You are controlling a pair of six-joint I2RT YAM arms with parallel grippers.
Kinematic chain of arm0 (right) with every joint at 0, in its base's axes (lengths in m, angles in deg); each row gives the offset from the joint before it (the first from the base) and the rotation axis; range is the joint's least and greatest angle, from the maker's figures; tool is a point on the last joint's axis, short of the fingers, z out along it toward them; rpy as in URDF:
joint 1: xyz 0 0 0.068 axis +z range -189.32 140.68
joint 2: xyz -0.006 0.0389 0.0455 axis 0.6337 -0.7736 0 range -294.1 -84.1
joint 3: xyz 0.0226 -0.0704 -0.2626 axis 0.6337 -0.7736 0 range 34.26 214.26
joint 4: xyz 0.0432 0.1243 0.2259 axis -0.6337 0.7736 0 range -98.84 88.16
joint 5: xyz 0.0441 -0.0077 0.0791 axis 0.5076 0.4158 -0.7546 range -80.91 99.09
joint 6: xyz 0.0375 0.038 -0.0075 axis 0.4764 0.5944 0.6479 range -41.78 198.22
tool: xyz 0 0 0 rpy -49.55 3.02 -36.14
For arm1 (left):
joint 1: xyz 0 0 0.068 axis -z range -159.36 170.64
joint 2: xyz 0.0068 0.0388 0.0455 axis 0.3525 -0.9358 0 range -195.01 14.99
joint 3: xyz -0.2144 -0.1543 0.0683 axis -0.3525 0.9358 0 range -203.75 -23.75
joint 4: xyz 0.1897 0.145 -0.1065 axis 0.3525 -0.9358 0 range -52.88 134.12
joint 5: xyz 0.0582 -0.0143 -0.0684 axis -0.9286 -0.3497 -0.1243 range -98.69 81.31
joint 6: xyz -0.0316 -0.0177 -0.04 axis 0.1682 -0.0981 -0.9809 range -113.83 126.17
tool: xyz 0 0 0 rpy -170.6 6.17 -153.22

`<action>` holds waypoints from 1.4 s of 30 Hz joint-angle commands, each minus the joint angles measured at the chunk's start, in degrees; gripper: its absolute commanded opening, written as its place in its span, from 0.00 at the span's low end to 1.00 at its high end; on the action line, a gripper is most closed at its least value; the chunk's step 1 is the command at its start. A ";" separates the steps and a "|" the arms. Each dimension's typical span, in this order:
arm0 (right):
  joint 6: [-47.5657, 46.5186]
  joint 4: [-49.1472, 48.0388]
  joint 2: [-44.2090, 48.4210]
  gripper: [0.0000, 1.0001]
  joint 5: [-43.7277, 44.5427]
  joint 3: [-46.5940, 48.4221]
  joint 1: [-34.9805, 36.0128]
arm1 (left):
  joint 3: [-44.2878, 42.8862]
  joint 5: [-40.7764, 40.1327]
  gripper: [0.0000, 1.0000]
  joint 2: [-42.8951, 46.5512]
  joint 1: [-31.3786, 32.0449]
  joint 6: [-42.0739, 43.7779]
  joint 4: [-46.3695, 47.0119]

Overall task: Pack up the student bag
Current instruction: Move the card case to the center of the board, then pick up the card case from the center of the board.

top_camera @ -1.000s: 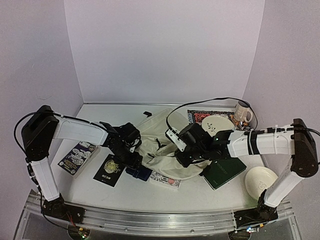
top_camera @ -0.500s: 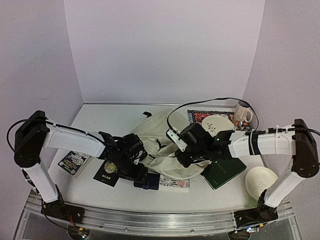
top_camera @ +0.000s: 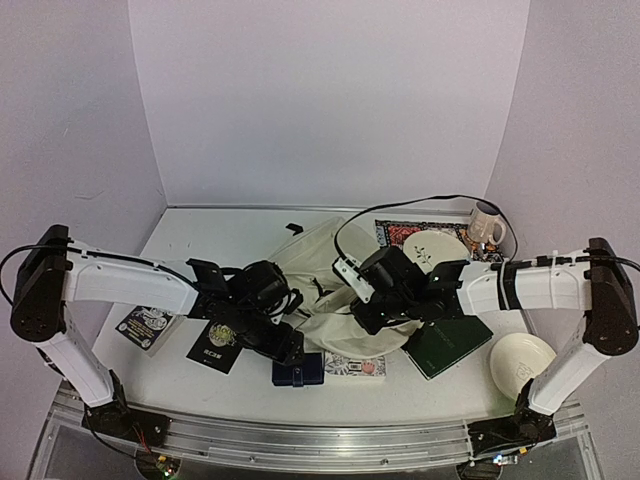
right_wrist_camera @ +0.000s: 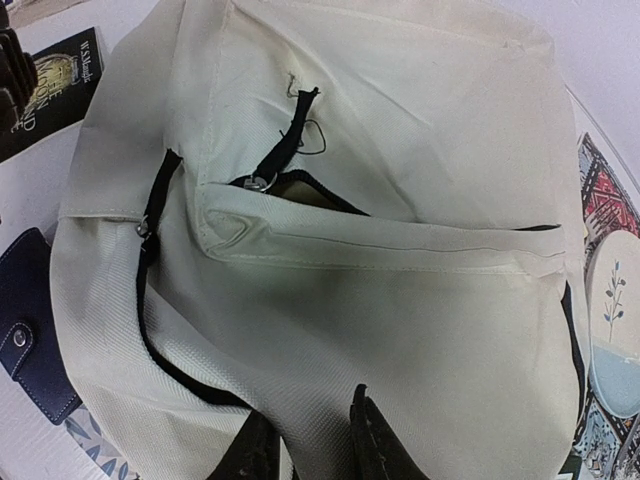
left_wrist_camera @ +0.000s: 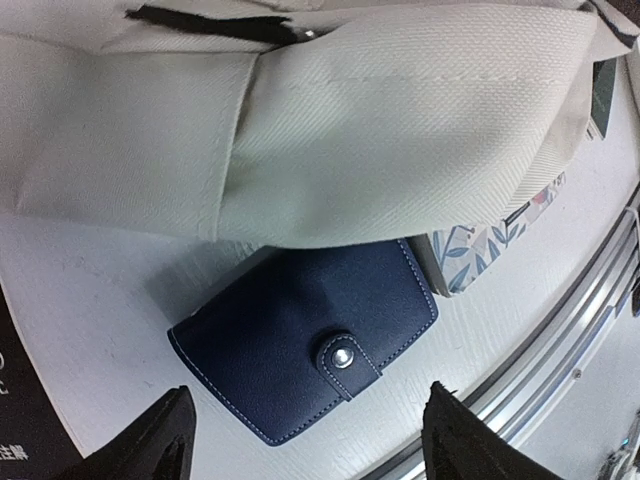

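Navy wallet dragged toward worktop edge, beside student bag
Left hand now spread wide over it, likely to regrasp; right hand pinches bag cloth.

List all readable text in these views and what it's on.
"W.S.Mau…", rest unsure: black book, right wrist view.
Its other print: too small to read.
Purple booklet, green book: blurred, unreadable.
Floral box, mug: patterns only, no legible text.
Navy wallet, student bag: no text seen.

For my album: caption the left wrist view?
Open left gripper hovers over a navy leather snap wallet beside the cream fabric backpack.
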 commanded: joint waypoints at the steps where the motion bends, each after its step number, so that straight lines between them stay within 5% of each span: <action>1: 0.62 -0.59 1.51 0.25 0.80 -0.35 0.00 | -3.83 -3.98 0.87 -3.76 -0.08 12.01 -2.53; 7: 1.09 -0.59 2.22 0.25 0.67 -0.70 0.03 | -4.42 -6.31 0.98 -3.97 0.80 23.21 -2.78; 20: 0.99 -0.28 2.16 0.25 0.27 -0.09 0.01 | -6.71 -2.27 0.99 -6.85 4.79 44.98 -2.78; 42: 1.79 0.19 2.13 0.25 -2.36 0.00 -0.03 | -8.58 -1.84 0.99 -16.29 3.81 51.45 -2.46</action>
